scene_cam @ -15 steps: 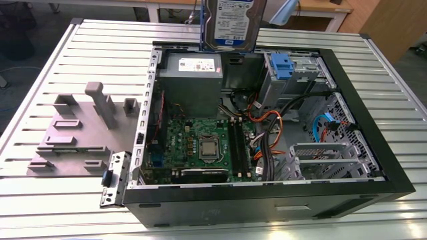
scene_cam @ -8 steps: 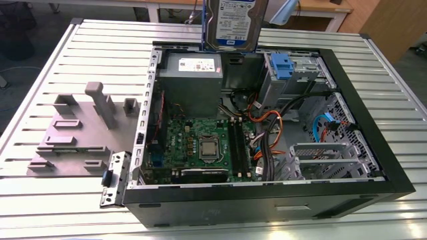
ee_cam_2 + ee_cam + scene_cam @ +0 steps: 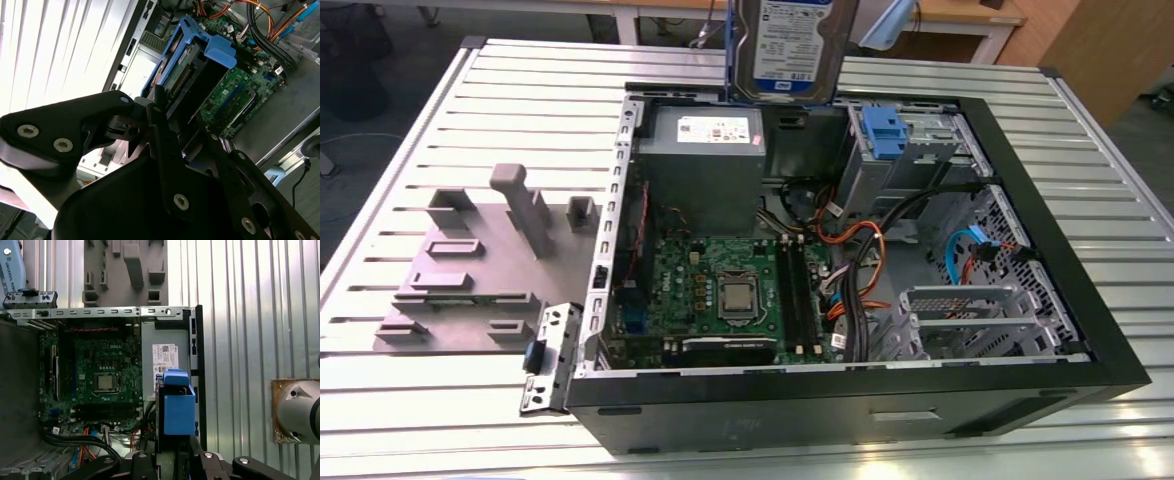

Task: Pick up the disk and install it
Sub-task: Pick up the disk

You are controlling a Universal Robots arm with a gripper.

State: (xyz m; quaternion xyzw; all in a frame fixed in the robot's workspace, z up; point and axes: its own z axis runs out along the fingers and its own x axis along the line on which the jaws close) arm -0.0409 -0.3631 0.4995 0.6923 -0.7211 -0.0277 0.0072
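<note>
The black hand (image 3: 172,457) is clamped on the flat silver metal hard disk (image 3: 787,45) with its blue plastic bracket (image 3: 179,407). It holds the disk upright in the air above the open black computer case (image 3: 1067,300), near the grey power-supply box (image 3: 704,135). The case lies on the ribbed metal tabletop (image 3: 520,100).

One disk (image 3: 790,45), one open computer case (image 3: 854,405), one stand (image 3: 470,285) (grey plastic).
</note>
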